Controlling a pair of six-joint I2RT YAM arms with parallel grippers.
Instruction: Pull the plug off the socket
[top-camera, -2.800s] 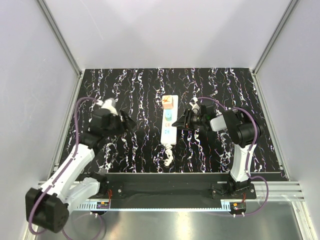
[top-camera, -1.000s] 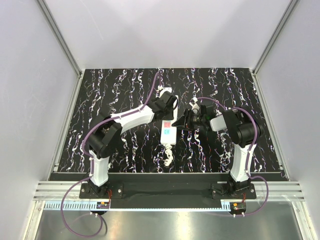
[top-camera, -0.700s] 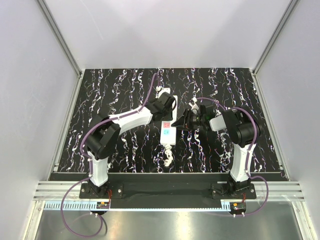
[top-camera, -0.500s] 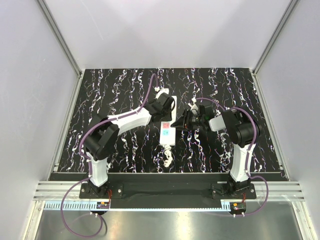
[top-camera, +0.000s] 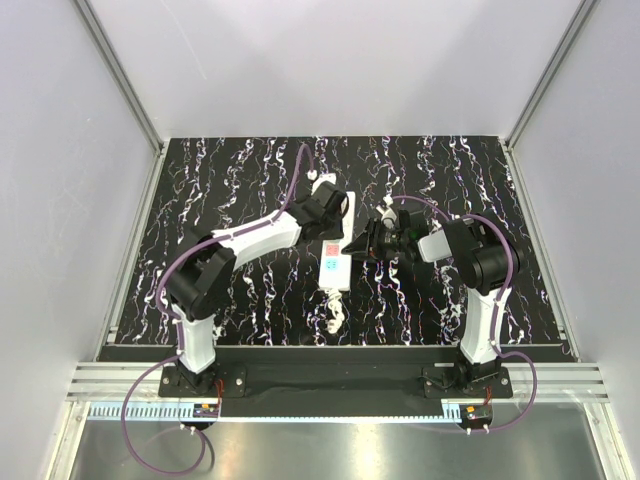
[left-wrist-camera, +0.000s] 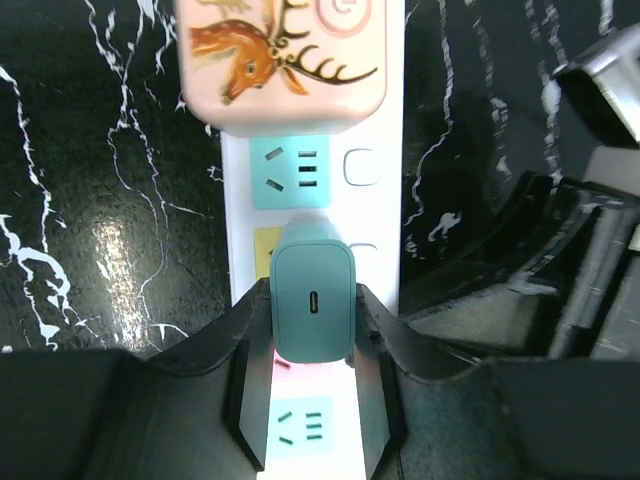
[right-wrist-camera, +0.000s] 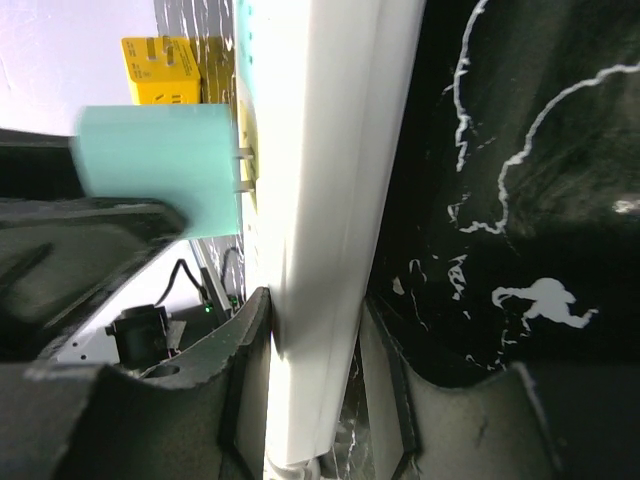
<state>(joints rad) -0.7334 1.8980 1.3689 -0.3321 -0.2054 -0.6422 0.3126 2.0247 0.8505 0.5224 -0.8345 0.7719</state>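
Inside the left claw (left-wrist-camera: 312, 345): teal plug (left-wrist-camera: 312, 290) pinched, prongs (right-wrist-camera: 241, 170) partly bared. Just beside it, the right claw (right-wrist-camera: 315, 320) clamps the socket (right-wrist-camera: 330, 130) by its long edges, presumably anchoring it against the pull.

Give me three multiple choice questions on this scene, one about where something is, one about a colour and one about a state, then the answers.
1. Where is the deer-printed pink block?
A. On the power strip, one free outlet past the plug
B. Beside the strip
C. Under the strip

2. What colour is the plug in the left gripper?
A. Red
B. Teal
C. Black

3. How does the plug stand?
A. Pushed fully home
B. Lifted, bare prongs showing
C. Lying loose, off the strip

Answers:
1 A, the left wrist view shows it seated on the strip.
2 B, its body is teal.
3 B, the right wrist view shows prongs bridging a gap.
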